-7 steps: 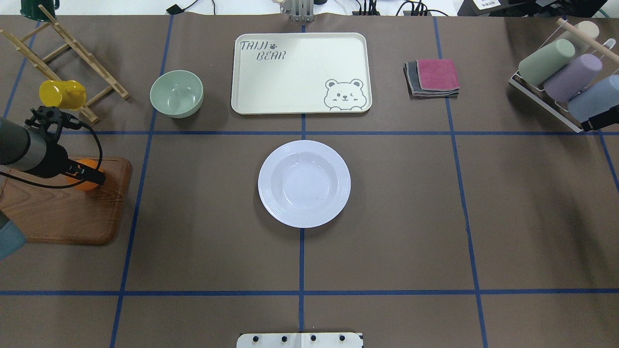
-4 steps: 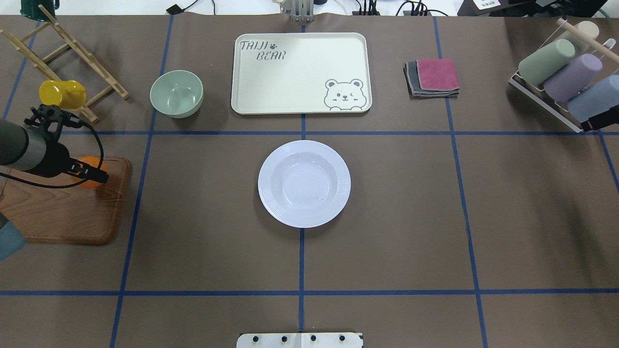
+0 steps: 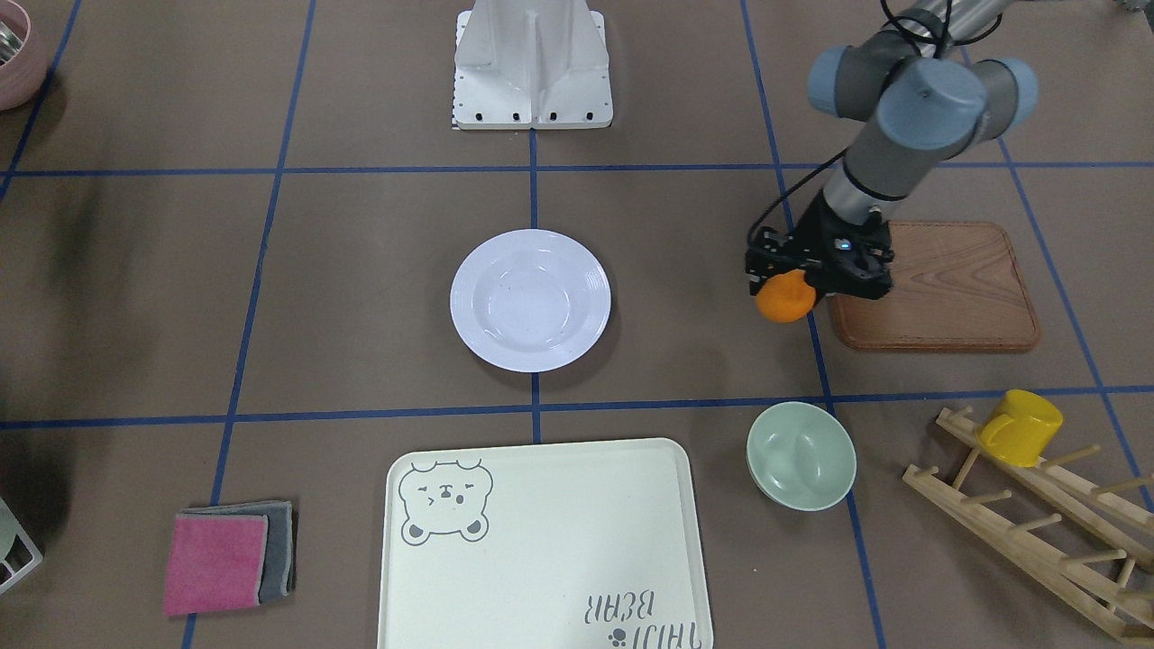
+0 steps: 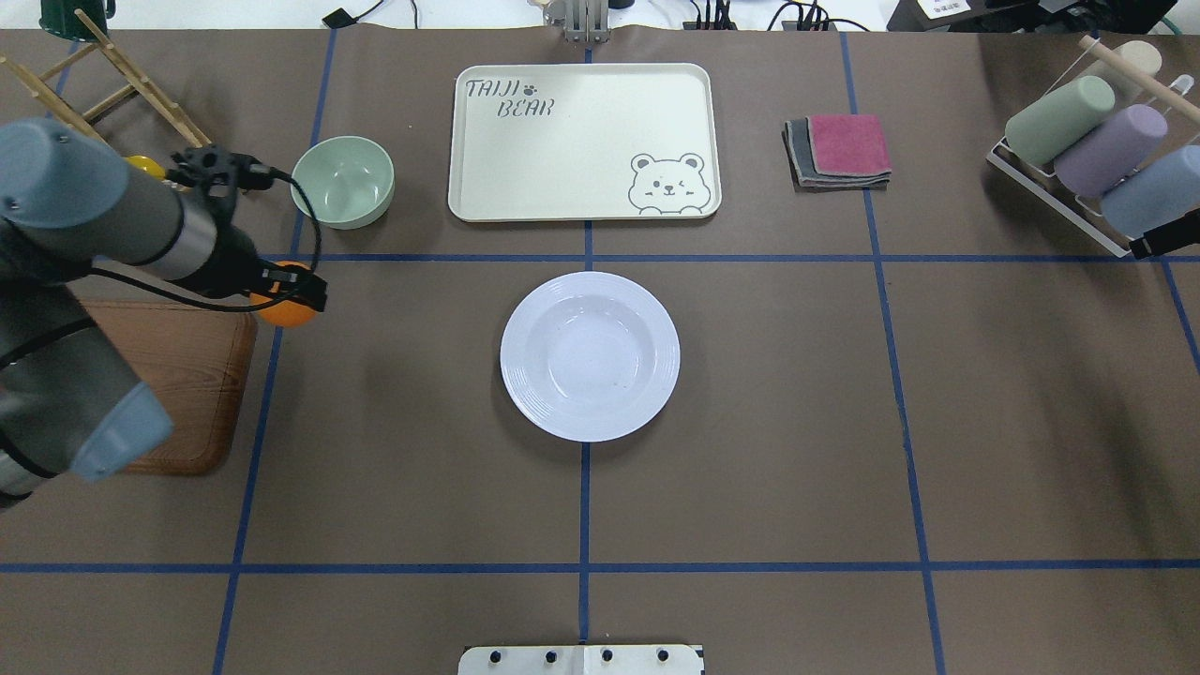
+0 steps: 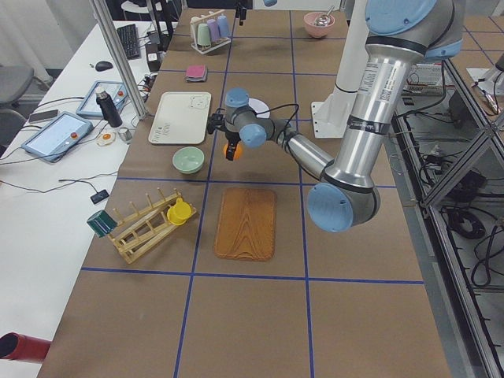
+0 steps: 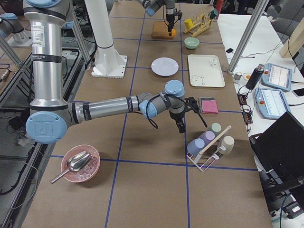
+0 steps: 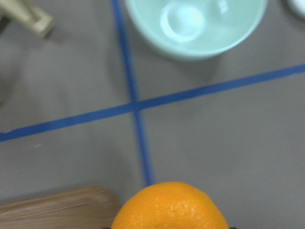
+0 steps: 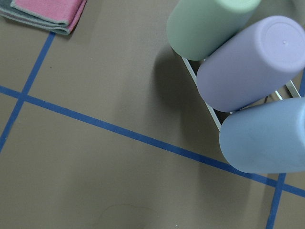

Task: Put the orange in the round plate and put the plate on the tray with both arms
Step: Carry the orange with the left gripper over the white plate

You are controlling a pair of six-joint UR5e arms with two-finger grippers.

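Observation:
My left gripper (image 4: 292, 292) is shut on the orange (image 4: 287, 307) and holds it in the air just past the wooden board's edge, left of the round plate (image 4: 589, 356). In the front-facing view the orange (image 3: 783, 298) hangs below the black fingers (image 3: 762, 267). It fills the bottom of the left wrist view (image 7: 170, 207). The white plate (image 3: 530, 299) lies empty at the table's middle. The cream tray (image 4: 581, 141) with the bear drawing lies empty behind it. My right gripper (image 4: 1161, 236) hovers at the far right by the cup rack; its jaws stand wide open.
A pale green bowl (image 4: 342, 181) sits just beyond the held orange. The brown wooden board (image 4: 187, 375) lies under my left arm. A wooden rack with a yellow cup (image 3: 1019, 428) stands at the far left. Folded cloths (image 4: 839, 150) and a rack of cups (image 4: 1087, 141) stand at the right.
My left gripper has lifted the orange off the wooden board and carried it right and away from the robot, past the board's edge. The right arm has not moved.

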